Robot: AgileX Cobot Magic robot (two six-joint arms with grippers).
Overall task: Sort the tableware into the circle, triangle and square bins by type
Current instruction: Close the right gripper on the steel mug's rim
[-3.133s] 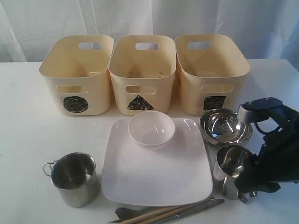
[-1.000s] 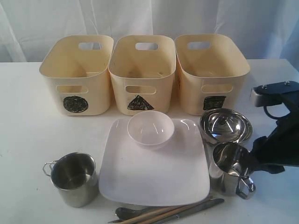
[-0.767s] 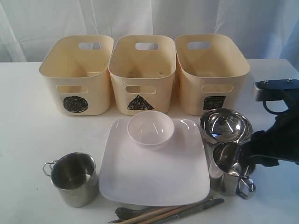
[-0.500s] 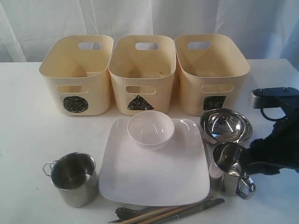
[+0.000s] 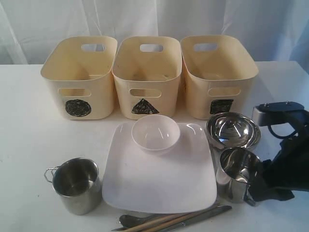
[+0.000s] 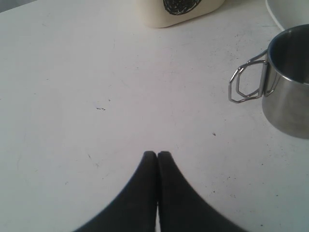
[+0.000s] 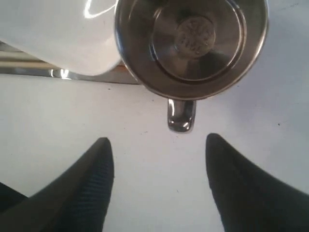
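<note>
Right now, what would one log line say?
right gripper: open, facing steel handled mug | left gripper: shut, over white table

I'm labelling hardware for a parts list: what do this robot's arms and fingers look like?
Only the right arm shows from outside: black, topped by a grey metal bracket with screws and a looping black cable. The right fingers are black, tapered, ribbed on the inner face; the left fingers are black, tapered and look smooth.

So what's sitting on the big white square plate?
Only the small white bowl, resting at the far edge of the plate. The patch of plate under the bowl is covered, so it cannot be checked.
</note>
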